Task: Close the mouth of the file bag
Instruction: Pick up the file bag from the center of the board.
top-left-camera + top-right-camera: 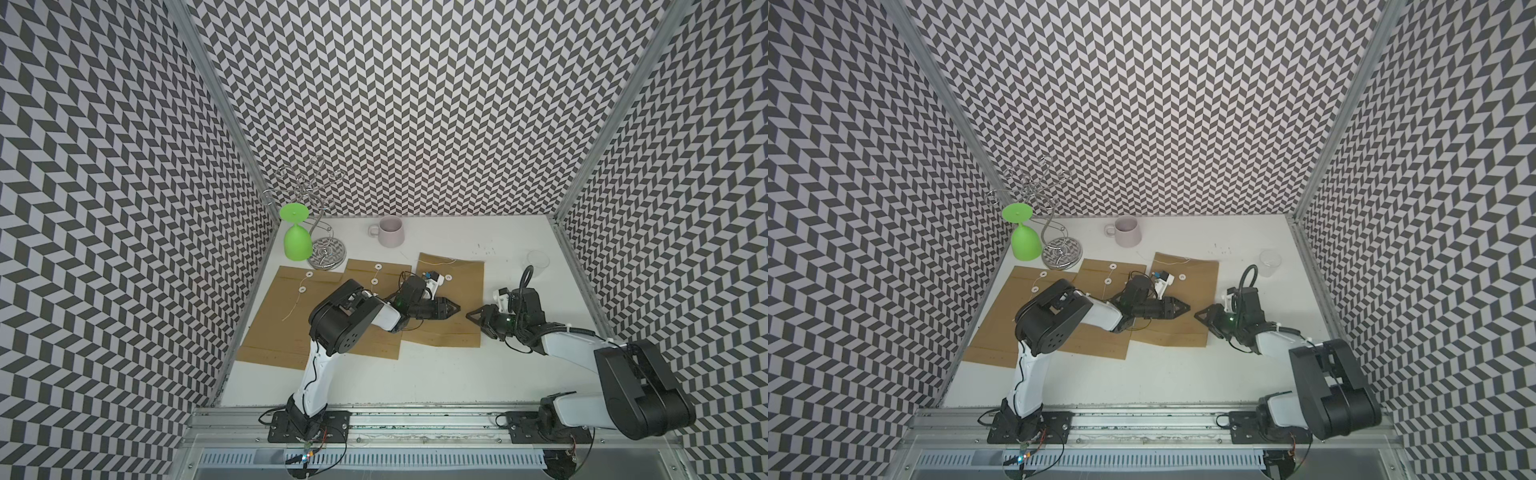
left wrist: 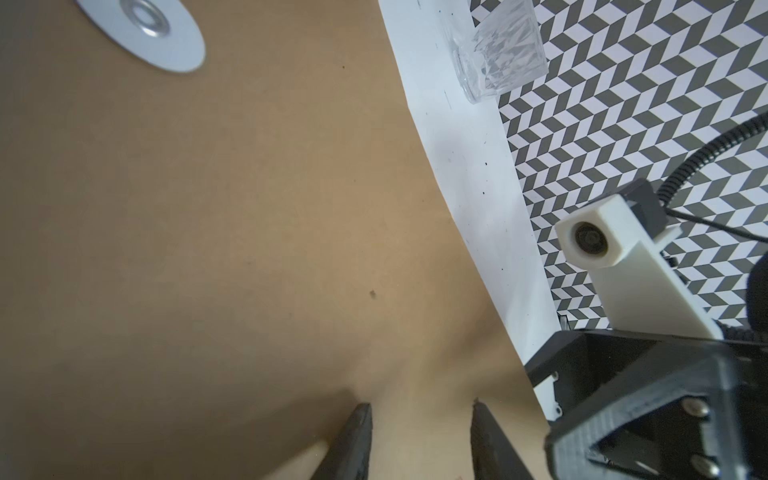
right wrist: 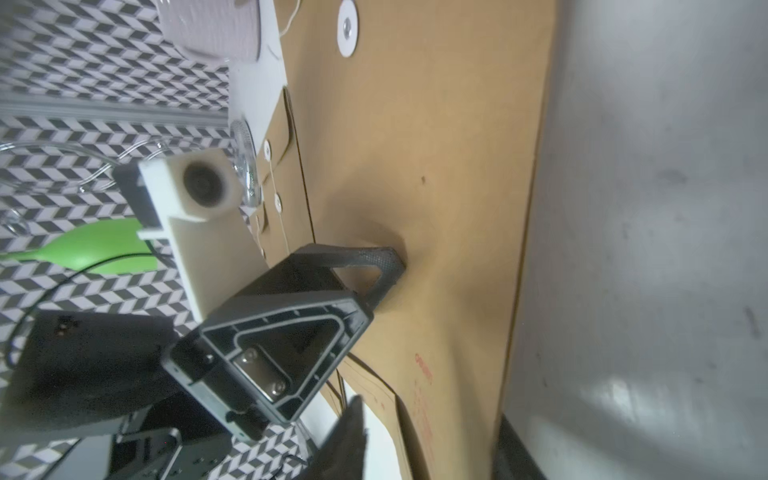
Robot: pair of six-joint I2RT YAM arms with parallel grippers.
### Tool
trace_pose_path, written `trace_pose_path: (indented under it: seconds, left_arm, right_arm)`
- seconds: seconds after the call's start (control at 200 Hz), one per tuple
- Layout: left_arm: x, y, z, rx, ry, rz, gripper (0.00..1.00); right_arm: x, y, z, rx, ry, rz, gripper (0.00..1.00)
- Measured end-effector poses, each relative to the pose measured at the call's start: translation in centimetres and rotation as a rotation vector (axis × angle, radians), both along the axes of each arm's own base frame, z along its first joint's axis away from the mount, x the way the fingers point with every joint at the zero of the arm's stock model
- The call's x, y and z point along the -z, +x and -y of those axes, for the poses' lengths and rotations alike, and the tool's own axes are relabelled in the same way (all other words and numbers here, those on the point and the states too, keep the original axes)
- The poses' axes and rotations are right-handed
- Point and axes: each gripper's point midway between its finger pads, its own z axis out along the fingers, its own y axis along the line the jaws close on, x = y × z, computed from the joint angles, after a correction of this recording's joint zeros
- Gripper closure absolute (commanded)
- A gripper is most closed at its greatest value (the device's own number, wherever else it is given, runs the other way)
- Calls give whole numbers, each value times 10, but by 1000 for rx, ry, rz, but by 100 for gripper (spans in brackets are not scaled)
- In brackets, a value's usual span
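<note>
**Top views.** Item: file bag [image 1: 461,291], brown paper, lying flat on the white table [image 1: 415,382]. It was the rightmost of three overlapping bags, with its far edge toward the mug [image 1: 390,231].
- Closure: one white button [image 1: 448,277] was visible. The string [image 1: 440,262] lay loose along the far edge, wound round nothing.
- The left gripper [image 1: 456,308] rested on the bag's middle.
- The right gripper [image 1: 471,316] stood at the bag's right edge, its tips facing the left's, near but apart.

**Left wrist view.** The left gripper [image 2: 422,409] had its fingertips [image 2: 362,419] partly spread on bare paper, with nothing between them. The button [image 2: 143,29] was bare, with no string on it.

**Right wrist view.** The left gripper [image 3: 390,266] was seen bearing down on the paper, with a shadowed hollow round its tip. The right gripper's own fingers [image 3: 351,432] showed only as dark shapes at the frame's edge, beside the bag's side. How wide they stood, and whether they pinched paper, could not be told.

**Status, as judged.** The bag was pinned in place. The mouth was not yet fastened, and the string remained to be taken up and wound on the button. Whether the flap was fully folded down could not be told.
</note>
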Motion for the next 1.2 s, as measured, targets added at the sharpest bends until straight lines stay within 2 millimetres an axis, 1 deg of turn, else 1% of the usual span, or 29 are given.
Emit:
trace_pose_path:
  seconds: [0.1,0.15,0.21,0.265,0.31,0.341,0.376,0.411,0.416,0.436,0.456,0.481,0.496,0.511,0.516,0.541,0.546,0.591,0.616,0.621,0.646,0.651,0.726,0.786,0.856,0.901,0.976,1.092,1.202]
  left_arm:
    - [-1,-1,1,6,-7,-8,58]
    - [-2,-3,1,11,-11,-20,58]
    - [-4,-7,1,20,-6,-41,57]
    - [-10,-12,-1,28,11,-67,56]
    - [-20,-14,-4,35,23,-77,55]
    - [-34,-13,-5,36,26,-72,54]
    - [-54,-11,-6,39,23,-50,54]
    - [-81,-6,-6,41,9,-10,54]
    - [-89,-5,-6,40,3,4,54]
    - [-105,-2,-6,39,-10,26,54]
    - [-129,4,-9,33,-30,68,54]
    - [-153,9,-12,26,-52,109,54]
    - [-173,13,-16,15,-70,144,54]
    - [-186,16,-19,9,-82,167,54]
    - [-195,18,-22,2,-91,185,54]
    - [-218,23,-31,-17,-111,229,54]
    - [-227,25,-34,-26,-118,246,53]
    - [-272,34,-61,-84,-152,334,53]
    - [-292,38,-75,-114,-164,375,53]
    - [-299,39,-80,-126,-169,391,53]
    - [-316,42,-95,-160,-178,428,52]
    - [-322,43,-100,-172,-180,444,52]
    - [-367,50,-153,-301,-187,563,52]
    - [-392,48,-185,-384,-178,646,52]
    - [-409,41,-208,-438,-171,718,51]
    - [-415,38,-221,-463,-164,748,50]
    - [-418,37,-239,-500,-143,780,49]
    - [-420,42,-262,-560,-79,824,48]
    - [-430,39,-269,-578,-21,877,47]
  right_arm:
    - [6,3,0,-18,-23,12,93]
    - [10,4,2,-29,-42,18,99]
    - [11,4,3,-36,-57,18,100]
    - [7,7,5,-45,-79,40,100]
    - [-2,11,5,-52,-96,69,100]
    - [-11,16,6,-54,-108,97,100]
    - [-24,23,6,-56,-121,138,100]
    - [-41,32,6,-60,-131,189,100]
    - [-43,33,6,-60,-132,194,100]
    - [-54,38,5,-62,-136,224,100]
    - [-63,43,4,-66,-140,253,100]
    - [-78,49,3,-70,-144,295,100]
    - [-86,52,2,-75,-148,320,100]
    - [-94,55,0,-80,-151,343,100]
    - [-99,57,0,-83,-153,358,100]
    - [-112,61,-2,-88,-163,398,100]
    - [-114,62,-2,-89,-165,406,100]
    - [-138,67,-7,-104,-188,485,100]
    - [-150,67,-11,-117,-198,524,100]
    - [-154,67,-12,-122,-203,537,100]
    - [-164,66,-17,-134,-211,574,100]
    - [-168,66,-19,-141,-216,590,100]
    - [-203,57,-39,-201,-239,733,100]
    - [-230,44,-56,-250,-234,870,100]
    - [-254,31,-73,-301,-219,1013,100]
    - [-267,23,-82,-337,-205,1095,100]
    - [-282,15,-91,-388,-192,1210,100]
    - [-295,7,-92,-416,-202,1352,100]
    - [-294,3,-91,-424,-216,1467,100]
